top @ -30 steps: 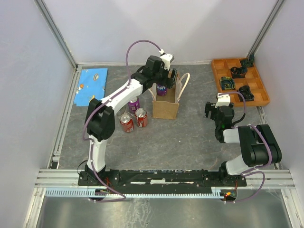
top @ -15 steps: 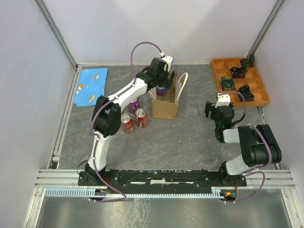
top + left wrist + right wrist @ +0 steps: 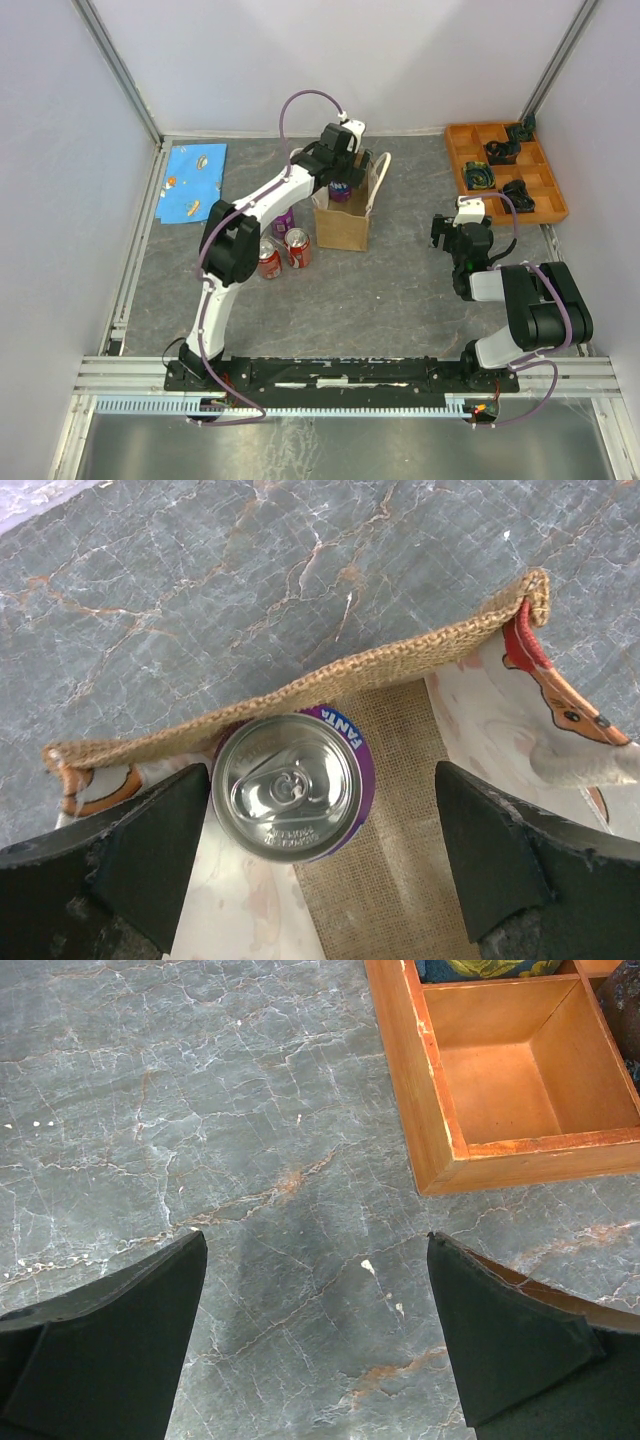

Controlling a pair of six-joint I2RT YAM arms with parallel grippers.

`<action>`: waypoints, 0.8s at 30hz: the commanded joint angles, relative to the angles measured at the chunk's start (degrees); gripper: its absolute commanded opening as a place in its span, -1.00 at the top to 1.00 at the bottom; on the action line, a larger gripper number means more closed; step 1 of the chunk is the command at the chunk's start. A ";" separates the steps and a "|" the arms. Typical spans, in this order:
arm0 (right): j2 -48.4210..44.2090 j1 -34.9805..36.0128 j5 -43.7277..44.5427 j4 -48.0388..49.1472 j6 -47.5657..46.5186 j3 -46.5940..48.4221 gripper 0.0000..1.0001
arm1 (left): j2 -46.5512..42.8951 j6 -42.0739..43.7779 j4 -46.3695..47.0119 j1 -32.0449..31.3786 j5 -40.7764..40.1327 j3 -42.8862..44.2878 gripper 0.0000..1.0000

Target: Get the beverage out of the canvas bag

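Hovering over the open mouth of the canvas bag, the left gripper has its fingers wide apart, with the purple can below, between them. The can stands upright inside the bag, touching its woven wall. The right gripper, also wide open, hangs above the counter near the orange tray.
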 commanded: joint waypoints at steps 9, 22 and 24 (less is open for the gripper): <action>0.05 -0.21 -0.32 1.37 -0.72 1.50 -0.98 | 4.56 -1.02 -2.44 -0.44 -0.11 3.51 -0.93; 0.06 -0.21 -0.35 1.43 -0.72 1.50 -0.98 | 7.67 -2.57 -1.85 -2.29 4.99 5.41 0.94; 0.07 -0.21 -0.35 1.39 -0.72 1.49 -0.98 | 7.66 -2.19 -1.46 -2.43 6.11 7.19 0.94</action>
